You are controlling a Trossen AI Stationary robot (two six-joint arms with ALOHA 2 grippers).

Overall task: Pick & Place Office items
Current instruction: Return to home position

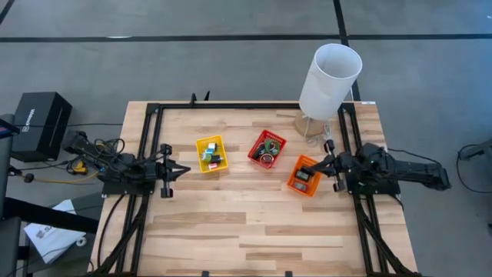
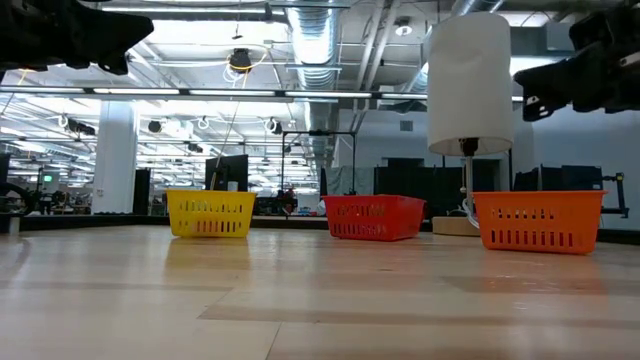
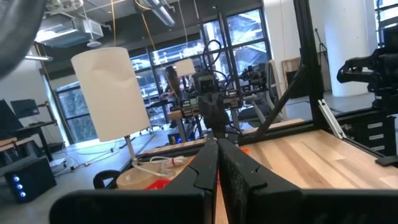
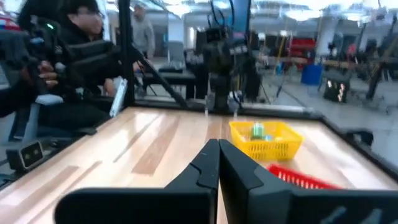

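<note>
Three small bins stand in a row on the wooden table: a yellow bin [image 1: 210, 153], a red bin [image 1: 267, 148] and an orange bin [image 1: 304, 175]. Each holds small office items [image 1: 214, 158] of mixed colours. My left gripper [image 1: 187, 169] is shut, held level above the table at its left side, pointing toward the yellow bin. My right gripper [image 1: 310, 167] is shut, held level over the orange bin. Both show with their fingers together and with nothing between them in the wrist views, the left gripper [image 3: 217, 165] and the right gripper [image 4: 219, 163].
A tall white cylinder [image 1: 329, 80] on a wooden base stands at the far right, close behind my right gripper. Black frame rails [image 1: 146, 154] run along the table's left, right and far sides. A person [image 4: 74, 37] sits beyond the table's edge.
</note>
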